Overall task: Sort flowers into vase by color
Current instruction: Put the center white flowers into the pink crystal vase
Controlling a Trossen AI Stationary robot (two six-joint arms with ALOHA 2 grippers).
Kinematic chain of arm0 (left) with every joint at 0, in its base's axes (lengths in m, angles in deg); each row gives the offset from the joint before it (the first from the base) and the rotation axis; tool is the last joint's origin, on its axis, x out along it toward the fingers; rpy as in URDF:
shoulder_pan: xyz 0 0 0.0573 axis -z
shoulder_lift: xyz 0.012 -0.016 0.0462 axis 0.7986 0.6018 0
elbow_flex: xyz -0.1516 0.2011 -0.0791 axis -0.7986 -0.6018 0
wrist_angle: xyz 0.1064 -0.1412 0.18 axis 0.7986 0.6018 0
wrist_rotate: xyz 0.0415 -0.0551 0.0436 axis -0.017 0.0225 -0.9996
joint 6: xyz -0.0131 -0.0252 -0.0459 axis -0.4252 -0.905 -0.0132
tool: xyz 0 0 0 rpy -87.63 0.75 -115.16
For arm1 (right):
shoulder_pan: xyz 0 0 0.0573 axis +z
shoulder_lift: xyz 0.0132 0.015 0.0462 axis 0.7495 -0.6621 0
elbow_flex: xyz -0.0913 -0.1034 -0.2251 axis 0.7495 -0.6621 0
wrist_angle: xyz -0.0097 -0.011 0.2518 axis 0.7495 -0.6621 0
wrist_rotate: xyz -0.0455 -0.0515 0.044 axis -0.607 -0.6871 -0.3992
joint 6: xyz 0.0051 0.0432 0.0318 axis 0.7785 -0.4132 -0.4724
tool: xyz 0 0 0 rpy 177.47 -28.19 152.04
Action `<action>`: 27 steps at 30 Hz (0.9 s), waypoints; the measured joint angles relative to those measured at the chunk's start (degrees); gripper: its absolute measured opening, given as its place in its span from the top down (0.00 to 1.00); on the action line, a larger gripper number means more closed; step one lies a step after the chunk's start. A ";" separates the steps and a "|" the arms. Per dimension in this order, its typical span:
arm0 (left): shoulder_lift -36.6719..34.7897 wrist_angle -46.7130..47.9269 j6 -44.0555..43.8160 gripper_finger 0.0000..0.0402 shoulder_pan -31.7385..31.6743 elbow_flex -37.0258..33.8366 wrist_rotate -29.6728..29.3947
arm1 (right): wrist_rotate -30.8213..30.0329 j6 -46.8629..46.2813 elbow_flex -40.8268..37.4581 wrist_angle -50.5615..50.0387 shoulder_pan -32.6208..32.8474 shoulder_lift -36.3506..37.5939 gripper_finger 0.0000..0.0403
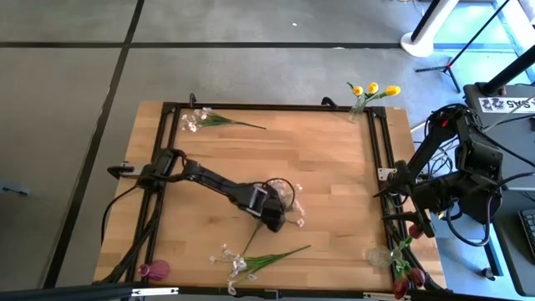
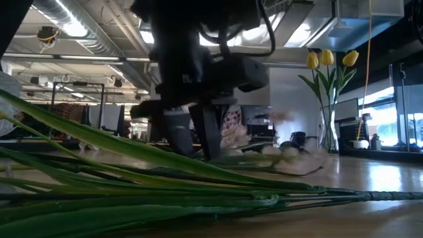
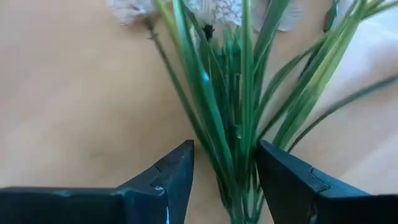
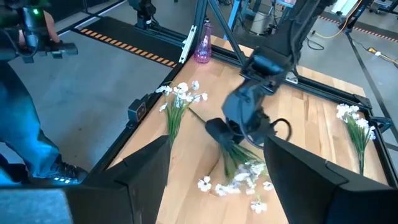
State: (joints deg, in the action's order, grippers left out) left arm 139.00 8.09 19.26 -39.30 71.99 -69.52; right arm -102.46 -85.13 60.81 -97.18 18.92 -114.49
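Note:
A spray of tiny white-pink blossoms point(image 1: 292, 206) lies flat at the table's middle. My left gripper point(image 1: 273, 216) is down over its green stems point(image 3: 239, 155), open, one finger on either side of the bundle. A second spray point(image 1: 242, 261) lies near the near edge and a third point(image 1: 201, 119) at the far left corner. Yellow tulips point(image 1: 373, 89) stand in a clear vase at the far right corner. Dark red tulips point(image 1: 407, 274) stand in a vase at the near right corner. My right gripper point(image 4: 217, 186) waits open at the table's right edge. My left gripper point(image 3: 227, 183) comes from above, its fingers across the spray's stem bundle point(image 3: 242, 186), which lies on the table. One finger point(image 3: 280, 177) is right up against the stems, but I cannot tell whether it touches them.
A pink vase point(image 1: 155, 270) stands at the near left corner. A black frame point(image 1: 259, 107) runs around the wooden table. The right arm's base and cables point(image 1: 468, 180) fill the right side. A person point(image 4: 22, 93) stands beyond the table's near edge.

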 joint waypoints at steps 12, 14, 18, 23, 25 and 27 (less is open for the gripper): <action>-0.01 -2.22 5.39 0.78 1.91 -1.20 -4.52 | 0.63 3.53 0.00 -0.32 0.02 0.01 0.36; -0.44 -3.13 9.40 0.89 2.47 -0.59 -6.53 | 0.65 5.12 0.02 -0.07 0.02 0.01 0.36; -6.26 -4.84 19.47 0.97 4.64 0.10 -10.52 | 0.60 6.92 0.00 0.49 0.01 0.01 0.36; -17.54 -4.51 31.39 0.99 7.84 0.11 -18.53 | -0.04 8.05 0.00 0.67 0.02 -0.10 0.36; -23.45 -4.60 35.86 0.99 8.97 0.11 -20.66 | -1.62 8.09 0.00 1.32 0.02 -0.30 0.36; -29.62 -5.07 39.73 0.99 10.55 -0.21 -21.94 | -5.23 9.37 0.00 3.34 0.00 -0.68 0.36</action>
State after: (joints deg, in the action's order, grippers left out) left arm 109.38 3.02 58.98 -28.74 71.78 -91.46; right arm -107.69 -75.76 60.81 -93.84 18.92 -115.17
